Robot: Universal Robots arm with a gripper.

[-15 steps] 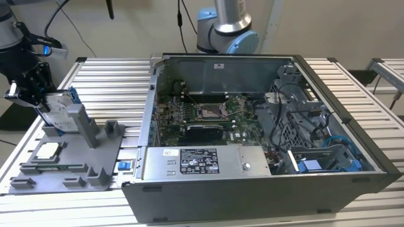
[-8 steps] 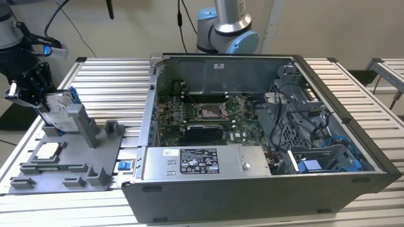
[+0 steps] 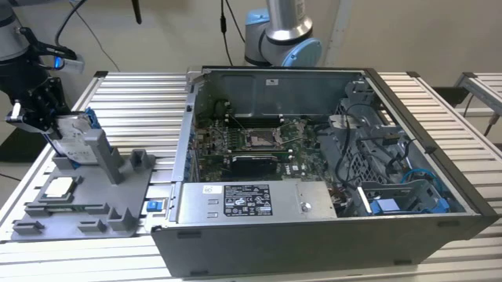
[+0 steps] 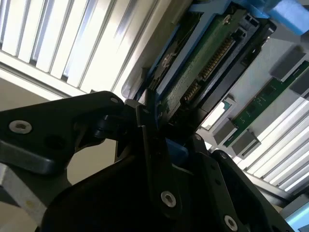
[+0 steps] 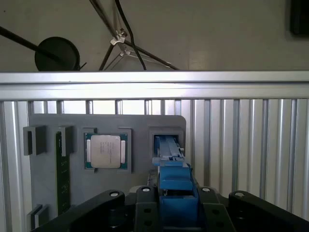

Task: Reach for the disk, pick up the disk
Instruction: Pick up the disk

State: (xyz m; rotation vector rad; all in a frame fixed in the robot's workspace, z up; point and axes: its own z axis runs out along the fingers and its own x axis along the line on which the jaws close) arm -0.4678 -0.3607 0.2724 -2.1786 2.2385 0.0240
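The disk (image 3: 72, 136) stands on edge in a slot of the grey plate (image 3: 126, 194), at the exterior view's left on the slatted worktop (image 3: 141, 97). In the first wrist view I see my hand (image 5: 176, 210) closed on its blue frame, a finger against each side. A square chip (image 5: 107, 151) lies on the plate nearby. An open computer case (image 3: 330, 241) sits toward the exterior view's right.

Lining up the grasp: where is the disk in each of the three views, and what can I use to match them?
Exterior view: the disk stands upright on the grey fixture plate, at the exterior view's left.
First wrist view: the disk is edge-on, blue frame facing the camera, in the plate's slot.
Second wrist view: close up, its green circuit-board side showing.
Shared landmark: the grey fixture plate.
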